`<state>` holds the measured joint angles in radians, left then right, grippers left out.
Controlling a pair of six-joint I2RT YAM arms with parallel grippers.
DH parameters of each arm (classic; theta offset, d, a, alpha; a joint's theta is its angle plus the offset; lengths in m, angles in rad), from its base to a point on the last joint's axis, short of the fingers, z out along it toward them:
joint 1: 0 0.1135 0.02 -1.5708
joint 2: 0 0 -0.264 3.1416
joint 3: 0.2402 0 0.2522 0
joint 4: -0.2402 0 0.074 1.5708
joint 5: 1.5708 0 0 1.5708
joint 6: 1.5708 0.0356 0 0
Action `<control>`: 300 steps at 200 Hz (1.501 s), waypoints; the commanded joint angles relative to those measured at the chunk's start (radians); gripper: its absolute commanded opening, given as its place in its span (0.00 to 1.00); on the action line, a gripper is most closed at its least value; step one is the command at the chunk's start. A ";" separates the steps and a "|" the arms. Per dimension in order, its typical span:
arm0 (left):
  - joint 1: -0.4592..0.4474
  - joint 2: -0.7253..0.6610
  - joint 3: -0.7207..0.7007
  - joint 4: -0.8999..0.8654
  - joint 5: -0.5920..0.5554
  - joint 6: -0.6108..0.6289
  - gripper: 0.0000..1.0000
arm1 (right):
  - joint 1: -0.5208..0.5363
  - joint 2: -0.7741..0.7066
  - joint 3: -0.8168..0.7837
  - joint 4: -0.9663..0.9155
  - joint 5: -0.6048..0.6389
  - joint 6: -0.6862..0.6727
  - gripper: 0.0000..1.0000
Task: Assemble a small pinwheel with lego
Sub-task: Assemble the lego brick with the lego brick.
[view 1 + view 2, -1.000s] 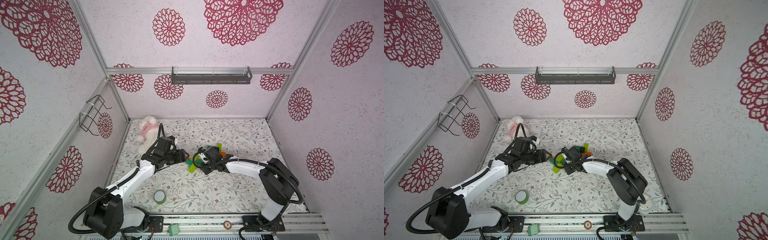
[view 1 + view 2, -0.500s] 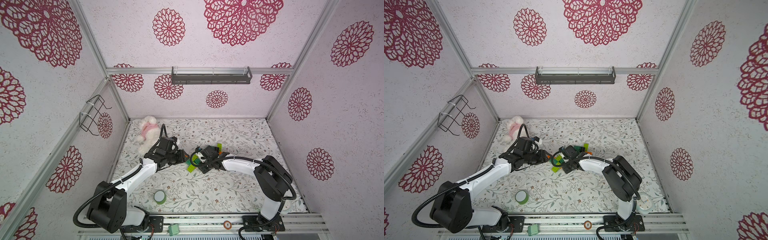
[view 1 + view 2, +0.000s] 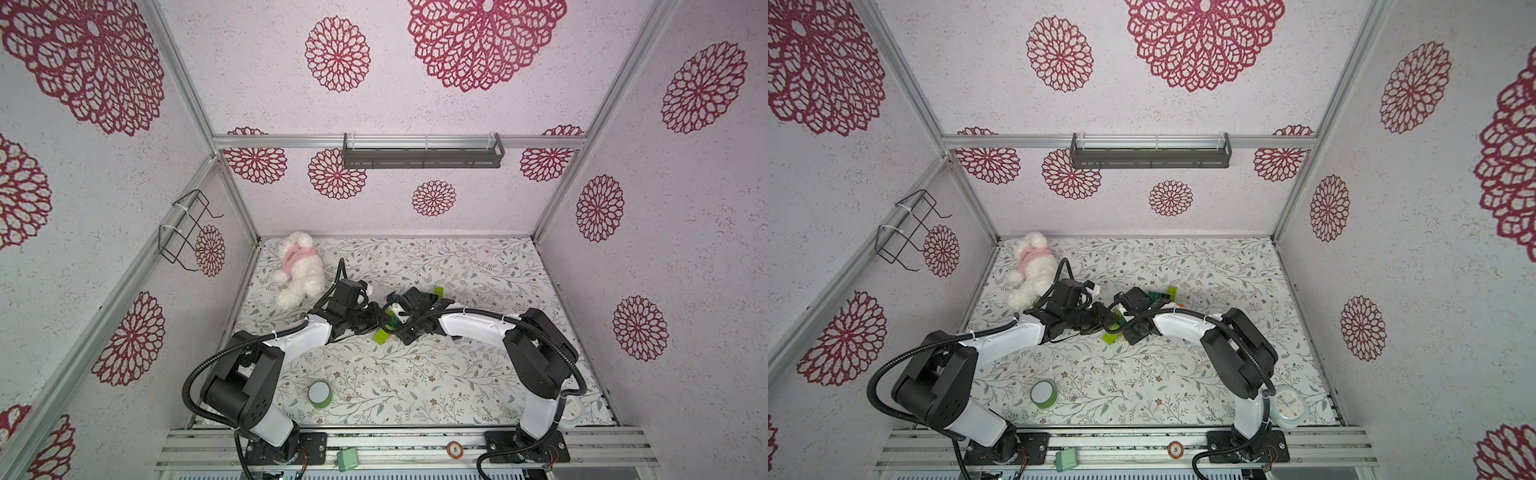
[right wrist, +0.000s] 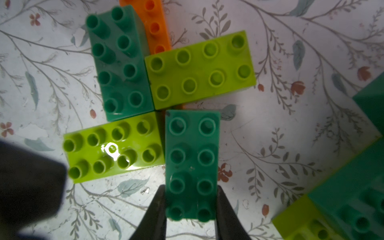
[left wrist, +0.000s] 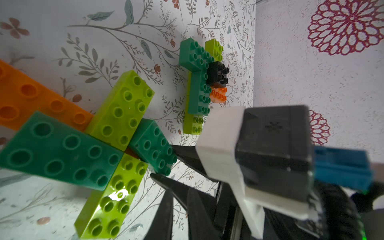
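Note:
Mid-table, the lego lies as a part-built pinwheel: a dark green brick [image 4: 120,62] and two lime bricks [image 4: 199,68] [image 4: 112,153] sit on an orange brick [image 4: 155,27]. My right gripper [image 4: 192,191] is shut on another dark green brick [image 4: 192,145], holding it by one end against the lime ones as a fourth blade; whether it is pressed on, I cannot tell. My left gripper [image 5: 180,190] hovers just beside that brick, its jaws almost together and nothing between them. In both top views the two grippers [image 3: 372,322] [image 3: 1121,328] meet over the bricks.
A second lego cluster with a black brick on top [image 5: 217,72] lies just behind the right gripper. A white plush toy [image 3: 297,270] sits at the back left. A green tape roll [image 3: 319,394] stands near the front. A small clock [image 3: 1287,407] rests at the front right.
The left gripper's jaws have come together from wide apart. The right gripper has kept its hold on the dark green brick and barely moved.

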<state>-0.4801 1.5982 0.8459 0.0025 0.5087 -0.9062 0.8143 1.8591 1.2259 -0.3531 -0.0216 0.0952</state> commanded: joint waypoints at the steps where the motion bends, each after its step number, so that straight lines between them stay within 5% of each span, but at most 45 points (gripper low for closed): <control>1: -0.006 0.012 -0.021 0.112 0.001 -0.059 0.17 | 0.008 0.019 0.053 -0.076 0.000 -0.058 0.10; 65: 0.024 -0.041 -0.133 0.282 -0.008 -0.201 0.16 | 0.008 0.061 0.128 -0.172 -0.019 -0.146 0.10; 138: 0.026 0.002 -0.108 0.250 0.028 -0.174 0.17 | 0.009 0.122 0.221 -0.248 -0.024 -0.164 0.10; 300: -0.015 0.197 -0.036 0.123 -0.178 -0.148 0.04 | 0.009 0.132 0.236 -0.265 -0.039 -0.166 0.10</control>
<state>-0.4923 1.7557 0.8047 0.2176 0.3939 -1.0653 0.8150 1.9820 1.4380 -0.5816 -0.0391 -0.0536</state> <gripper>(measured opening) 0.044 0.325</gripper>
